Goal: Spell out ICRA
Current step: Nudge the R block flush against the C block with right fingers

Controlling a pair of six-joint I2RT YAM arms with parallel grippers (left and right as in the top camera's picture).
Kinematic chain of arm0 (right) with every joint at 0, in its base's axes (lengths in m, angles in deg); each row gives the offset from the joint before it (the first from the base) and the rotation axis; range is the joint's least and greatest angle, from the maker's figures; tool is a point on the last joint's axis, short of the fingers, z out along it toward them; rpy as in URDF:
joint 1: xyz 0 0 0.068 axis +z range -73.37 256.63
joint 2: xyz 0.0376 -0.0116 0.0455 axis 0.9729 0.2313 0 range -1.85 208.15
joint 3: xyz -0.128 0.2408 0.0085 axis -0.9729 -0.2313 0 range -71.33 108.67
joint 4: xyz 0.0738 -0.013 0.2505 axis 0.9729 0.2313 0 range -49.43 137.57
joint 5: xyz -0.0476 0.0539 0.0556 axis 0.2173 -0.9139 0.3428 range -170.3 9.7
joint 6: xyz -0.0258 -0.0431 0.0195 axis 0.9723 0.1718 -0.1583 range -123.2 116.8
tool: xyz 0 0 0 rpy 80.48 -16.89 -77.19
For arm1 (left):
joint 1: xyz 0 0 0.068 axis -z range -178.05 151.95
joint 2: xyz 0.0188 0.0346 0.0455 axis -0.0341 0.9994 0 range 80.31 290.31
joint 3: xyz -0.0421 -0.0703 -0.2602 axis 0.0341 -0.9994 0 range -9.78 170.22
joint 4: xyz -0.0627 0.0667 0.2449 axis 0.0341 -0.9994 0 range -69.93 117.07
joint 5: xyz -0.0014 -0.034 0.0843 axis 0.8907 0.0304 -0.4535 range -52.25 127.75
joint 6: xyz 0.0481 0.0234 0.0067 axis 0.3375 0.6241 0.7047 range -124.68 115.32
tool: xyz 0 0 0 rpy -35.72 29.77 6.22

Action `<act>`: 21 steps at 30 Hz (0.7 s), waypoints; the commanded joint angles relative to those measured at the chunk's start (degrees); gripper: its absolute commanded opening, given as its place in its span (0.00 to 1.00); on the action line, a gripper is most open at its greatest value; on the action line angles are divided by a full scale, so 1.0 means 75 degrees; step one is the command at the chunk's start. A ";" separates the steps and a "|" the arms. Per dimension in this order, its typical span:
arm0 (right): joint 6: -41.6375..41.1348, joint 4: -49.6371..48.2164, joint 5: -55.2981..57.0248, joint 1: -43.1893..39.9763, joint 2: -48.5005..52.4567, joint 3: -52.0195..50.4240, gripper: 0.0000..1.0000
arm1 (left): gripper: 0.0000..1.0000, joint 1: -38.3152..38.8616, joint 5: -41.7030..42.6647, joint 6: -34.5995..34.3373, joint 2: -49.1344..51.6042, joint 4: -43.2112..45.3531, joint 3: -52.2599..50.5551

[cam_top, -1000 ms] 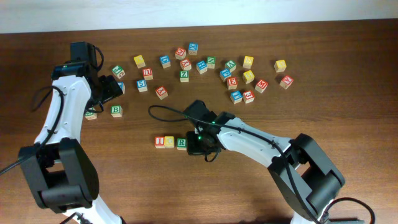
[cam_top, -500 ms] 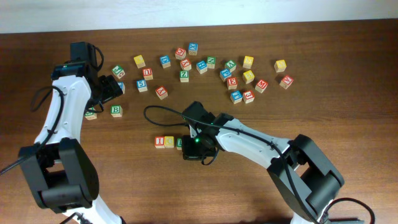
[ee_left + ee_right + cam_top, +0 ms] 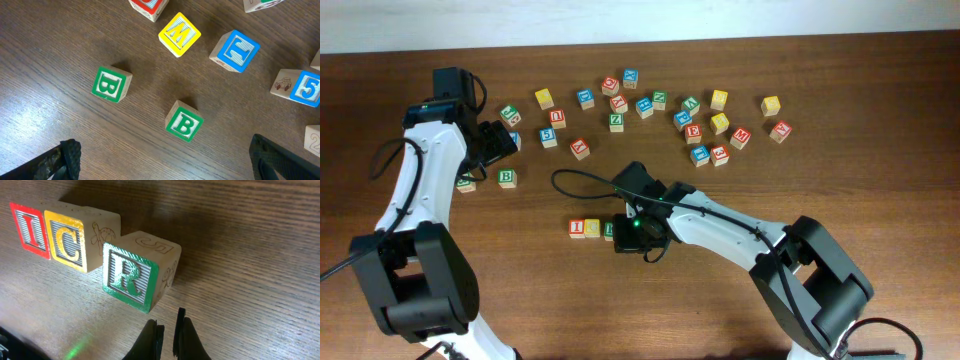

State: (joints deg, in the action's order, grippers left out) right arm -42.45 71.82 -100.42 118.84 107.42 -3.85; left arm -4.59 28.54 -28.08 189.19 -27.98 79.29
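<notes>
Right fingers (image 3: 189, 341) shifted left, clenched empty; R block (image 3: 131, 277) just ahead, beside C block (image 3: 67, 240); left fingers (image 3: 64, 161) spread.

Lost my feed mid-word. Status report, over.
Right gripper shut, empty, near R block. Left gripper open over two B blocks. I, C in line; R askew beside C; no A yet. Nothing obstructing.

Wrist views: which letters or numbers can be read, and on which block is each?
"I": red block, right wrist.
"C": yellow block beside it.
"R": green block, next along.
"B": upper green block, left wrist.
"B": lower green block, left wrist.
"5": blue block at the right edge.
Other faces, overhead ones: not surely readable.
</notes>
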 commanded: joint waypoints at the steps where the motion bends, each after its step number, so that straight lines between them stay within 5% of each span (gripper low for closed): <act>1: -0.0035 -0.0079 0.0149 0.0070 0.0067 -0.0026 0.04 | 0.99 -0.0015 0.0023 0.0017 0.0017 -0.0012 -0.0044; 21: -0.0035 -0.0125 0.0787 0.0519 0.0067 -0.0026 0.04 | 0.99 -0.0015 0.0023 0.0017 0.0017 -0.0012 -0.0044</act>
State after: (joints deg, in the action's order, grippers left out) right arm -42.47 71.56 -97.60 122.49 107.42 -3.85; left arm -4.59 28.54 -28.08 189.19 -28.00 79.29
